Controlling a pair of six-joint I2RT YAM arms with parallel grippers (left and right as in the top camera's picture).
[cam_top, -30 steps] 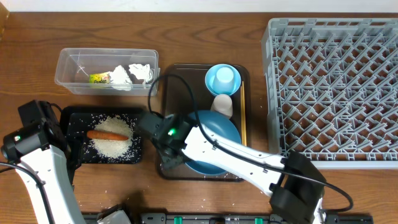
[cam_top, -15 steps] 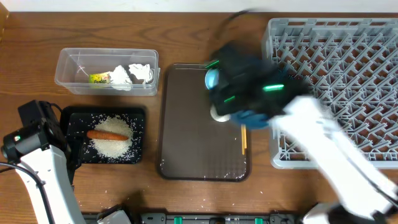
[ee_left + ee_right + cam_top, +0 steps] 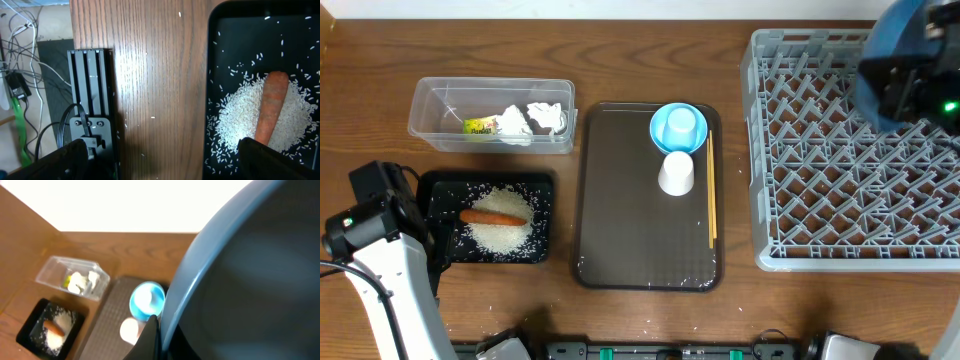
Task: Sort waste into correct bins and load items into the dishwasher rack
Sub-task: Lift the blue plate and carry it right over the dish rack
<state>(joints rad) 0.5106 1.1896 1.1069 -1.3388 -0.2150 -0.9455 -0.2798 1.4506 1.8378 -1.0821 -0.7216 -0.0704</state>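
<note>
Blue dish (image 3: 882, 40): gone from the brown tray (image 3: 620, 200), where it lay a second ago. It is now carried on edge in the air above the far right corner of the rack (image 3: 840, 160), not yet down among the pegs.
Right tool (image 3: 154, 336): clamped on the dish's rim; two dark fingers show, one on each side of the edge, in the wrist view.
Left tool (image 3: 165, 167): fingers apart and empty, hanging over the counter (image 3: 150, 75) beside the black tray (image 3: 490, 178), in the same spot as a second ago.
Meaning: loading is under way; the dish looks to need only lowering between the pegs.
Still to load: bowl (image 3: 678, 127), cup (image 3: 676, 173) and chopsticks (image 3: 710, 195) wait on the brown tray, the chopsticks along its right edge.
Waste: rice (image 3: 500, 232) and carrot (image 3: 492, 216) lie in the black tray; tissues (image 3: 535, 118) and wrapper (image 3: 478, 126) sit in the tub (image 3: 420, 115). Sorting appears finished, apart from stray grains on the counter.
Writing: the wrapper's print is too small to read; no brand or label is legible anywhere else.
</note>
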